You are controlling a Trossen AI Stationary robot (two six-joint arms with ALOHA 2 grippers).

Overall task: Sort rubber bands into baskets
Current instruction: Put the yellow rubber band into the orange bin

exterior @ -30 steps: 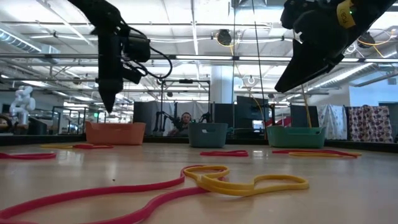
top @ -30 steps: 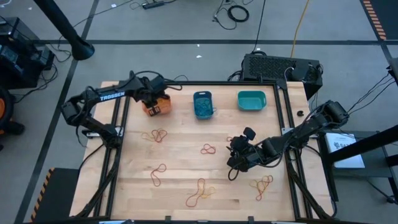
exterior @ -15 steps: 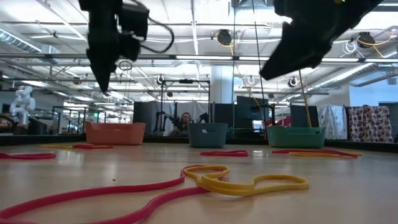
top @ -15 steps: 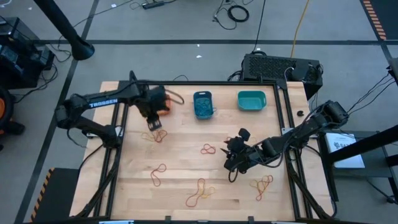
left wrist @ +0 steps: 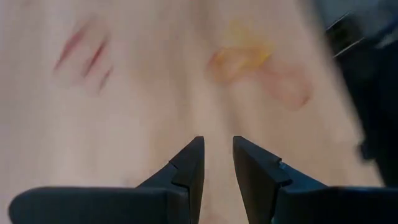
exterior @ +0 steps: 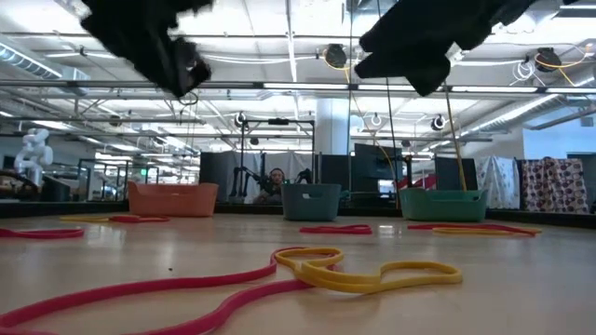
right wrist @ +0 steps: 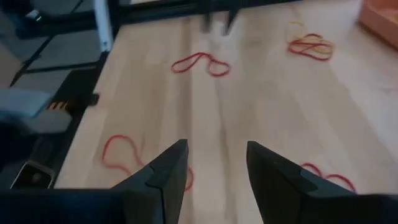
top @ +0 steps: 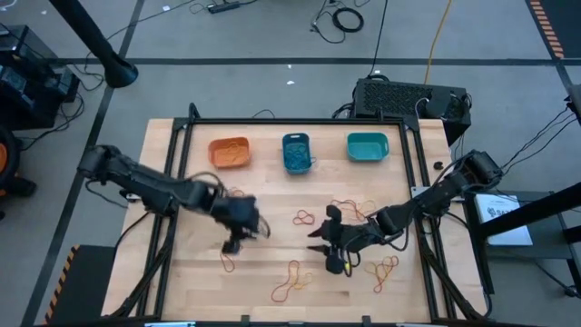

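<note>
Three baskets stand in a row at the far edge: orange (top: 229,152), blue (top: 297,152) and teal (top: 368,146). Red and orange-yellow rubber bands lie flat on the wood, among them one (top: 302,217) in the middle, one (top: 227,262) near left and a tangle (top: 292,280) at the near edge. My left gripper (top: 232,245) hovers left of centre, just beyond the near-left band, narrowly open and empty (left wrist: 217,155). My right gripper (top: 320,243) hovers right of centre, pointing toward the table's left, open and empty (right wrist: 216,162).
More bands lie near right (top: 385,271), right of centre (top: 349,207) and left of centre (top: 231,194). A black frame rail (top: 172,209) runs along the table's sides. A black box (top: 408,98) sits behind the far right corner.
My left gripper has left the orange basket and swung toward the near edge and the table's right, ending up left of centre. My right gripper has moved toward the table's left and a little toward the near edge. The bands on the table have stayed put.
</note>
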